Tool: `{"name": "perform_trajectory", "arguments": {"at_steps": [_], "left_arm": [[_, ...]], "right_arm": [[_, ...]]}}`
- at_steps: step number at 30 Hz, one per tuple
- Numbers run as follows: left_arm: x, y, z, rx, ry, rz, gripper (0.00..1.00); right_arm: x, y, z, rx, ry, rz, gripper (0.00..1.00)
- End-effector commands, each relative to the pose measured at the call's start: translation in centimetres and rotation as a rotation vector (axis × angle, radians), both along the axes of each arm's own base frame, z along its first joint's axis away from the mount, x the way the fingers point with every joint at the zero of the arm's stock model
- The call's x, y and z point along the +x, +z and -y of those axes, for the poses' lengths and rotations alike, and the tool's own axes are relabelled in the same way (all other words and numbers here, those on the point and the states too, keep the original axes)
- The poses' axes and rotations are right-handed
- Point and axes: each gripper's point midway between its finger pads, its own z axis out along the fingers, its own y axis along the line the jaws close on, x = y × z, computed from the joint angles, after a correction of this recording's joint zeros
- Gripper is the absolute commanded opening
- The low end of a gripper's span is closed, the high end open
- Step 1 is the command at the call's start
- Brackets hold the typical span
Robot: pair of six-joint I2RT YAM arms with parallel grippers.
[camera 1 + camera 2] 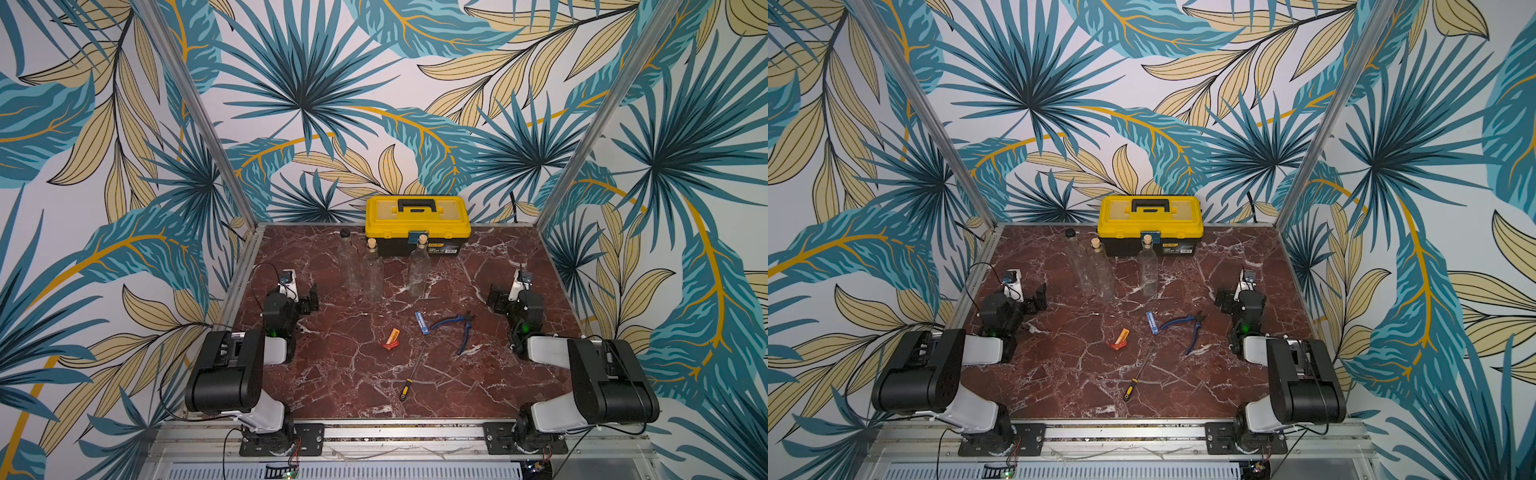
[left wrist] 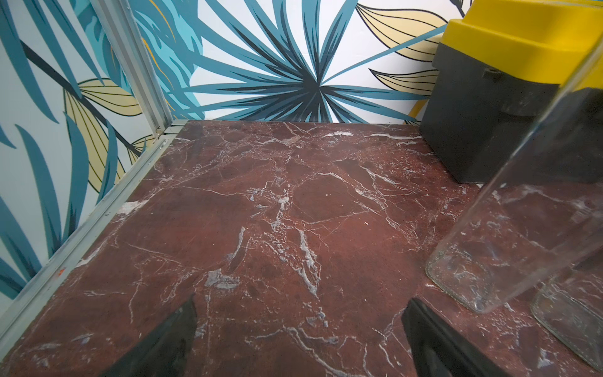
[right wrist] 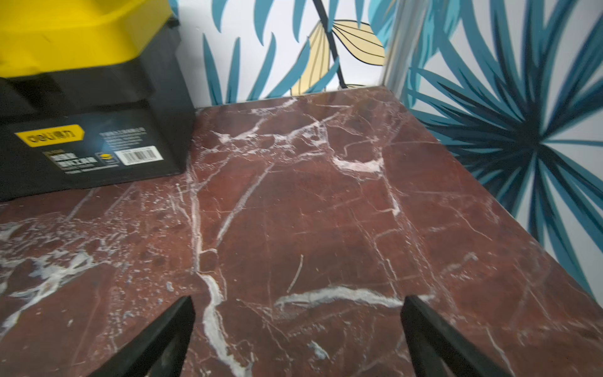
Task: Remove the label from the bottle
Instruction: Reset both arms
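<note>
Three clear glass bottles stand in front of the toolbox in both top views: one with a black cap (image 1: 348, 262), two with corks (image 1: 373, 272) (image 1: 419, 268). Their glass looks bare. A blue printed strip (image 1: 422, 323) and an orange-red strip (image 1: 391, 338), both like peeled labels, lie flat mid-table. My left gripper (image 1: 309, 299) (image 2: 303, 298) rests open at the left, with the nearest bottle (image 2: 509, 228) beside it, apart. My right gripper (image 1: 496, 301) (image 3: 299, 297) rests open at the right over bare marble.
A yellow and black toolbox (image 1: 417, 226) sits shut against the back wall. Blue-handled pliers (image 1: 457, 328) lie right of the blue strip, and a screwdriver (image 1: 411, 378) lies nearer the front. Patterned walls and aluminium posts close in three sides of the table.
</note>
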Motion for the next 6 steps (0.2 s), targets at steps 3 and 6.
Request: {"name": "perform_trajectory", "arguments": {"at_steps": [3,6], "left_arm": [[0.56,0.87,0.25,0.008,-0.015,0.029,1.00],[0.56,0.88,0.25,0.008,-0.014,0.030,0.99]], "right_arm": [[0.22,-0.20,-0.89,-0.001,0.059,-0.016,0.99],[0.17,-0.04,-0.89,-0.003,0.060,-0.011,0.99]]}}
